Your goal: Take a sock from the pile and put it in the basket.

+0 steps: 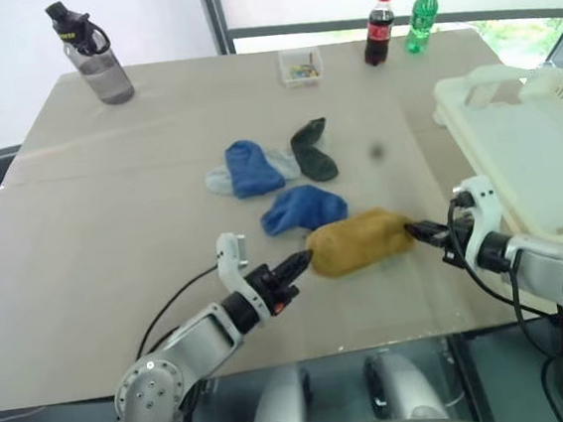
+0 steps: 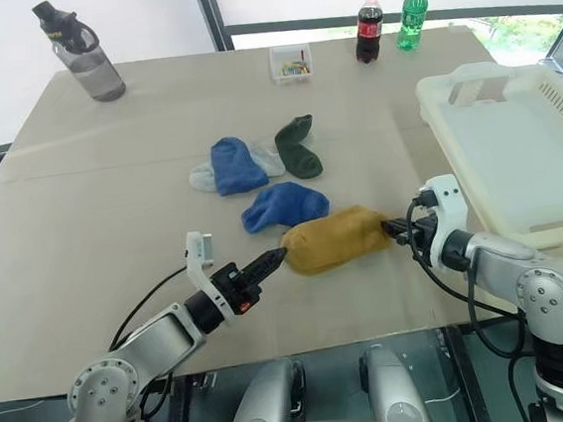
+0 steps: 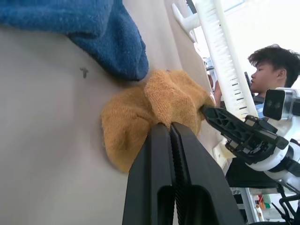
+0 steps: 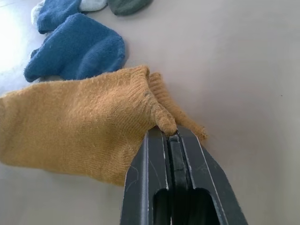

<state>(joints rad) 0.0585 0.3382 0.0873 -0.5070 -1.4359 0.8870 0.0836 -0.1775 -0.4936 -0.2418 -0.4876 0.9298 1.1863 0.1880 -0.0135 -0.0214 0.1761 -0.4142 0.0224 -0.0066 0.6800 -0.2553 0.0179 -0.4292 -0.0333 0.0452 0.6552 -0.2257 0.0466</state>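
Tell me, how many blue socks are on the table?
2. One blue sock lies on a pale sock beside the green sock; the other blue sock lies nearer, by the yellow sock. More may be hidden underneath.

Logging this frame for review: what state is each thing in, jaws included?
Mustard sock: gripped at both ends, on the table.
Left gripper: jaws shut on the sock.
Right gripper: jaws shut on the sock.
Basket: no sock seen inside.
Cola bottle: upright, capped.
Green bottle: upright, capped.
Water bottle: upright, lid closed.
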